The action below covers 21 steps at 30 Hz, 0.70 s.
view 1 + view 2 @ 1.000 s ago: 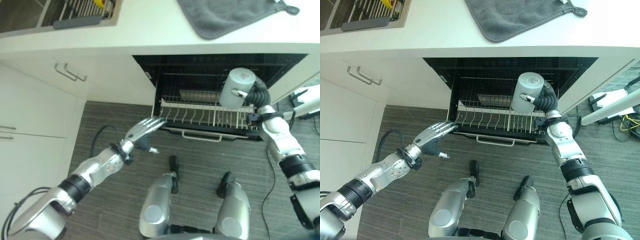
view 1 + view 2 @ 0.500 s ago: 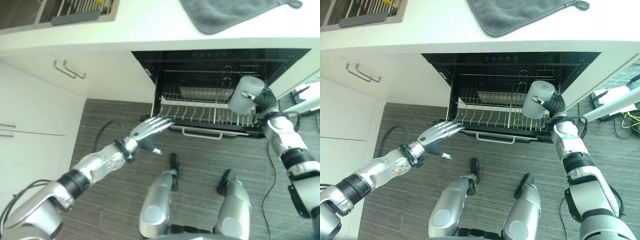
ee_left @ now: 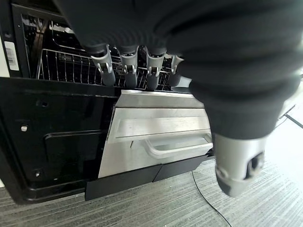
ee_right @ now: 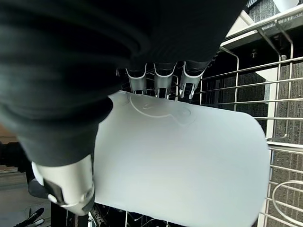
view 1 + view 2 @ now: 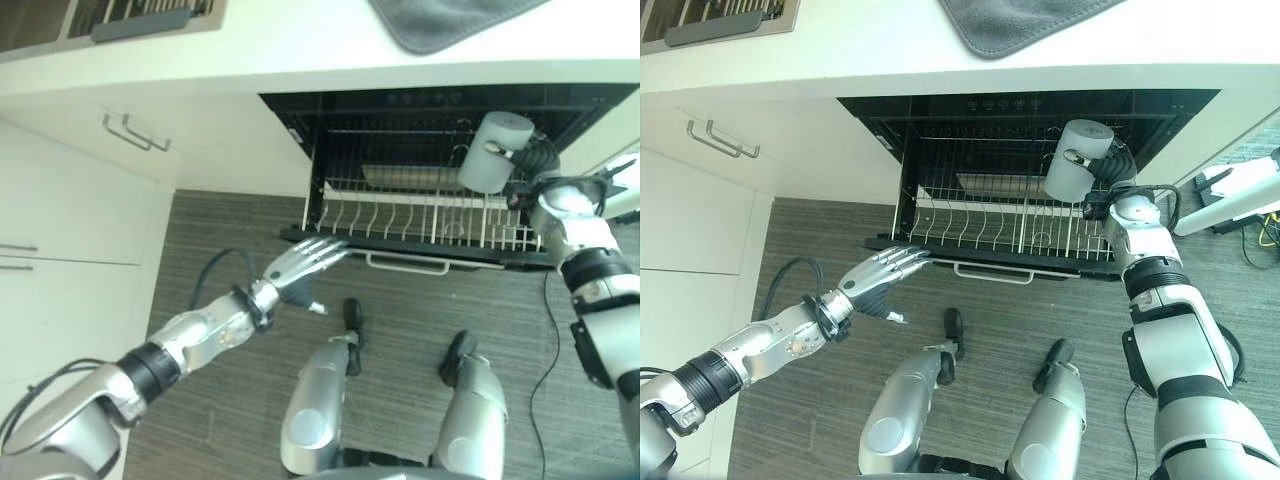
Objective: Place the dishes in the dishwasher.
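A grey cup (image 5: 492, 152) hangs tilted upside down above the right end of the dishwasher's wire rack (image 5: 400, 215). My right hand (image 5: 1120, 172) is shut on the cup, and its fingers (image 4: 163, 78) curl over the pale wall of the cup (image 4: 189, 161). The rack is pulled out of the open dishwasher (image 5: 1020, 110). My left hand (image 5: 300, 265) is open, with straight fingers (image 3: 128, 66) reaching the black front lip at the rack's left end and nothing in it. Whether they touch the lip I cannot tell.
A silver front panel with a handle (image 3: 175, 146) sits under the rack. On the white counter above lie a grey towel (image 5: 450, 20) and a sink rack (image 5: 130, 15). White cabinets with bar handles (image 5: 135, 132) stand to the left. Grey plank floor lies below.
The camera has shifted. My right hand has carried the cup further right and lower over the rack. My left hand has slid a little to the right along the front lip.
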Available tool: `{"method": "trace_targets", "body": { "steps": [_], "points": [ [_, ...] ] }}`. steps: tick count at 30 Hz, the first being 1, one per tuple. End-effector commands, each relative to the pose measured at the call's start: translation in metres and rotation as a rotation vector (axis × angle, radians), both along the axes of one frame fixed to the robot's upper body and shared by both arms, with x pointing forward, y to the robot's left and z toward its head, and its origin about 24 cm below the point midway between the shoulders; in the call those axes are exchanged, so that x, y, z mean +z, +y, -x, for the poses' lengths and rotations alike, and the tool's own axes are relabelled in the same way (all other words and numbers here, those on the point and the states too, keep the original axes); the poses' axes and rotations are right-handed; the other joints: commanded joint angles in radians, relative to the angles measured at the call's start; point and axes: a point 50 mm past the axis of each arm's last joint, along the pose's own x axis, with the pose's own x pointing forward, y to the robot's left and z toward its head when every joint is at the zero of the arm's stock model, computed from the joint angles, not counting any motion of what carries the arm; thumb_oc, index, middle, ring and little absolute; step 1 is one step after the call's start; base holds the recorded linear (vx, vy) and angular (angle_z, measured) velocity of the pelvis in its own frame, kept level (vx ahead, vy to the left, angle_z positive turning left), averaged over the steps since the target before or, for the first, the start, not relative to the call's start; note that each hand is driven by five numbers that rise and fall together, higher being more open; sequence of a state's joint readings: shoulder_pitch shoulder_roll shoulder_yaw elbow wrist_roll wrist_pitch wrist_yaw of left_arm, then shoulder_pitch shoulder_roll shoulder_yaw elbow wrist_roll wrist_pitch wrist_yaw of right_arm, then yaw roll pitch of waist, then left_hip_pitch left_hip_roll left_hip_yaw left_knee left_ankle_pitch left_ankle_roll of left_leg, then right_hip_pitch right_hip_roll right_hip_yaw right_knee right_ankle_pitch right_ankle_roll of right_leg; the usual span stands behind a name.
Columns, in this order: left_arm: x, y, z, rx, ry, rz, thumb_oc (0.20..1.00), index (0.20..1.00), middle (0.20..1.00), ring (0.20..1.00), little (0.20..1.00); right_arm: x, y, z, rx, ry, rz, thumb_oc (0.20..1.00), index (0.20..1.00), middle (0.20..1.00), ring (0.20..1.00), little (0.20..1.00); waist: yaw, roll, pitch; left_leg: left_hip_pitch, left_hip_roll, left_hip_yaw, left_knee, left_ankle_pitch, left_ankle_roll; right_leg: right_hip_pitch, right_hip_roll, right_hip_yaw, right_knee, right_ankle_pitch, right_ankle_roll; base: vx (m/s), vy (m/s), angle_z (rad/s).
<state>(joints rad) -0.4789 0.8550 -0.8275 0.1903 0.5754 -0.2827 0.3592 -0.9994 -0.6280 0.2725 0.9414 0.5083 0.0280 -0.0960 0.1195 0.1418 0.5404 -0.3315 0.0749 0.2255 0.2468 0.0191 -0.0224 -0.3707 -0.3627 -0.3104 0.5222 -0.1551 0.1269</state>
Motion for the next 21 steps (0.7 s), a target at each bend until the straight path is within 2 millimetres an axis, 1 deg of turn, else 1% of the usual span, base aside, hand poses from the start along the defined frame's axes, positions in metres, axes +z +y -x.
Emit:
{"method": "trace_targets", "body": {
  "steps": [1,4,5,13,16,20,21],
  "points": [
    [0.001,-0.014,0.012,-0.065,-0.063,0.033,1.0,1.0,1.0,1.0,1.0,0.037,0.001,-0.006,-0.021,-0.072,0.065,0.2,0.2,0.2,0.2,0.2,0.028,0.021,-0.02,-0.026,0.005,0.002,0.098,-0.136,-0.004,-0.029,0.043,0.007,-0.021,-0.001,0.002,0.03,0.053,-0.03],
    [0.001,-0.017,0.013,-0.07,-0.071,0.044,1.0,1.0,1.0,1.0,1.0,0.042,0.002,-0.008,-0.03,-0.055,0.061,0.2,0.2,0.2,0.2,0.2,0.031,0.03,-0.02,-0.03,0.002,0.002,0.098,-0.134,-0.005,-0.037,0.042,0.009,-0.012,-0.007,-0.003,0.04,0.067,-0.04],
    [0.001,-0.02,0.014,-0.079,-0.077,0.048,1.0,1.0,1.0,1.0,1.0,0.043,0.005,-0.01,-0.032,-0.037,0.078,0.2,0.2,0.2,0.2,0.2,0.034,0.038,-0.02,-0.037,-0.001,0.003,0.102,-0.131,-0.006,-0.043,0.04,0.009,-0.006,-0.009,-0.006,0.05,0.09,-0.09],
    [-0.001,-0.026,0.015,-0.09,-0.114,0.043,1.0,1.0,1.0,1.0,1.0,0.043,0.017,-0.016,-0.023,0.008,0.118,0.2,0.2,0.2,0.2,0.2,0.043,0.055,-0.02,-0.066,-0.005,0.007,0.106,-0.127,-0.009,-0.076,0.035,0.009,0.017,-0.02,-0.011,0.01,0.048,-0.02],
    [0.004,-0.027,0.012,-0.09,-0.142,0.051,1.0,1.0,1.0,1.0,1.0,0.038,0.025,-0.018,-0.013,0.032,0.136,0.2,0.2,0.2,0.2,0.2,0.047,0.063,-0.02,-0.083,-0.007,0.011,0.106,-0.124,-0.008,-0.092,0.034,0.007,0.022,-0.021,-0.015,0.0,0.029,0.0],
    [0.005,-0.029,0.012,-0.091,-0.15,0.049,1.0,1.0,1.0,1.0,1.0,0.032,0.028,-0.019,-0.02,0.053,0.137,0.2,0.2,0.2,0.2,0.2,0.049,0.065,-0.02,-0.092,-0.006,0.014,0.109,-0.122,-0.008,-0.101,0.031,0.006,0.026,-0.02,-0.015,0.0,0.0,0.0],
    [0.005,-0.03,0.011,-0.089,-0.153,0.052,1.0,1.0,1.0,1.0,1.0,0.028,0.029,-0.019,-0.023,0.066,0.145,0.2,0.2,0.2,0.2,0.2,0.05,0.067,-0.02,-0.097,-0.006,0.015,0.11,-0.121,-0.008,-0.106,0.03,0.006,0.029,-0.02,-0.016,0.0,0.0,0.0]
  ]
}}
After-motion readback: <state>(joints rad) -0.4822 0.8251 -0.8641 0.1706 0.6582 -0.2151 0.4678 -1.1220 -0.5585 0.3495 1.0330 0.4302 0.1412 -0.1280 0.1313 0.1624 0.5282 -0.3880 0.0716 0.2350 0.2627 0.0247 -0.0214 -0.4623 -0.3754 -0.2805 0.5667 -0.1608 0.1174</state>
